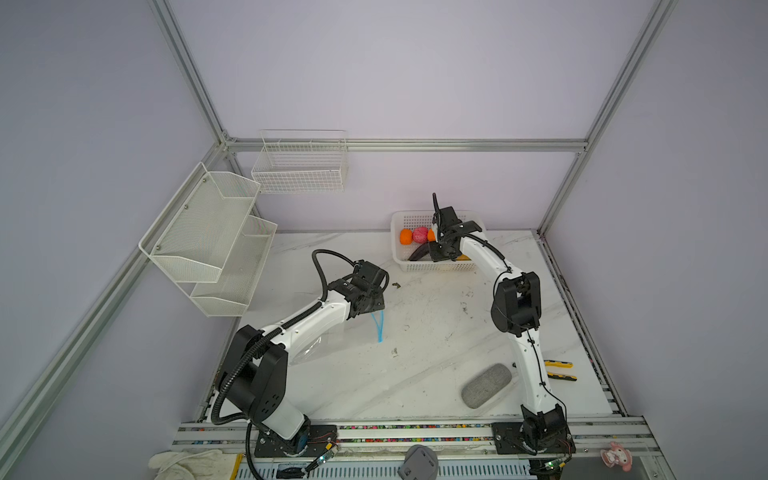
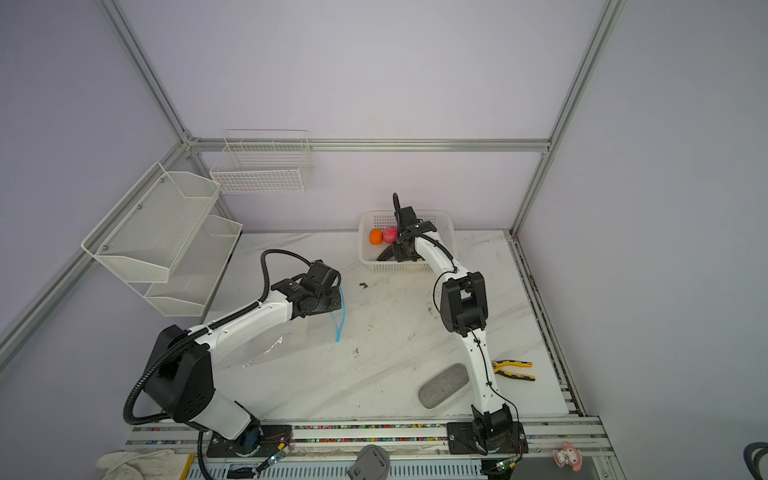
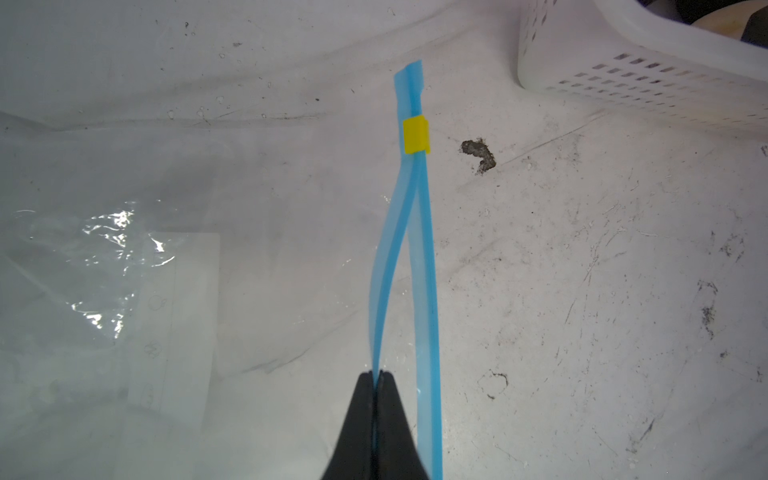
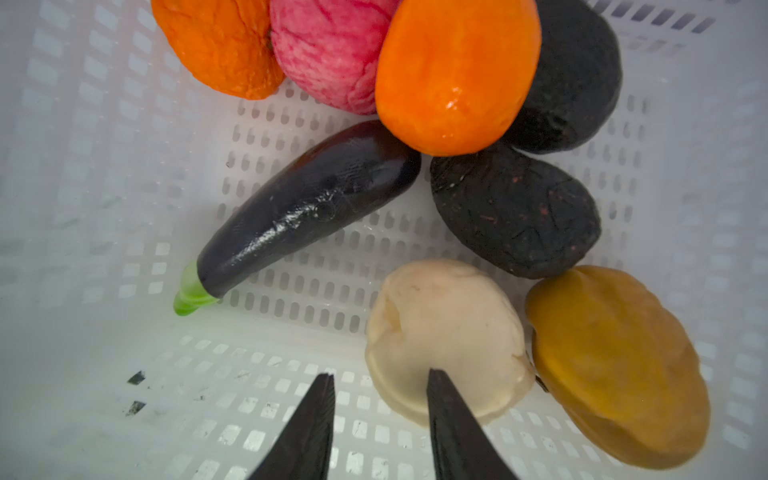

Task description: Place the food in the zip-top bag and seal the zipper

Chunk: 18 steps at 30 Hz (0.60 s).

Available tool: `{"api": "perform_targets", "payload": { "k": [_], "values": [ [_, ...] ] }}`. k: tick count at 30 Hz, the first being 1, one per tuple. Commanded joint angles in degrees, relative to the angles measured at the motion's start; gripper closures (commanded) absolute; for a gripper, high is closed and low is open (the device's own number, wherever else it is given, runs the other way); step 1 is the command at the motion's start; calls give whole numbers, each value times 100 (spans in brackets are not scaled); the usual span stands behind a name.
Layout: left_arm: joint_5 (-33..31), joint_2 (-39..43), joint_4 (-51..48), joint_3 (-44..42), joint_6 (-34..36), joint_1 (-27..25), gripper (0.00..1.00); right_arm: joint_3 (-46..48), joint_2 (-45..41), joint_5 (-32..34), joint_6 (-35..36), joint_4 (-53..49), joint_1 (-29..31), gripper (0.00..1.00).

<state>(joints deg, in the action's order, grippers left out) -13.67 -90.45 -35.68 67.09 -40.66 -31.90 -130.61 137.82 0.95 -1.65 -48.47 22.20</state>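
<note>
- Pinches one lip of the zipper (image 3: 384,291) in the clamped left tool (image 3: 377,376); zip-top bag (image 3: 124,270) lying on the counter (image 3: 582,270).
- Holds the right tool (image 4: 380,376) parted and empty inside the white basket (image 4: 83,166), just over the food (image 4: 316,199).

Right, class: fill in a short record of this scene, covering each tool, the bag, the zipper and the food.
Left tool: shut on one lip of the zipper
Right tool: open, inside the basket, beside the cream piece
Bag: lying on the table, mouth parted
Food: eight pieces, all in the basket
Zipper tab: yellow, near one end
</note>
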Motion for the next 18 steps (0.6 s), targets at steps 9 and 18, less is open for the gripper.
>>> {"api": "perform_targets", "payload": {
  "k": [9, 18],
  "values": [
    [-42, 343, 123, 131, 121, 22, 100, 690, -523, 274, -113, -361, 130, 60],
    [62, 466, 167, -29, 59, 30, 100, 1145, -931, 114, -357, -228, 233, 59]
  ]
}}
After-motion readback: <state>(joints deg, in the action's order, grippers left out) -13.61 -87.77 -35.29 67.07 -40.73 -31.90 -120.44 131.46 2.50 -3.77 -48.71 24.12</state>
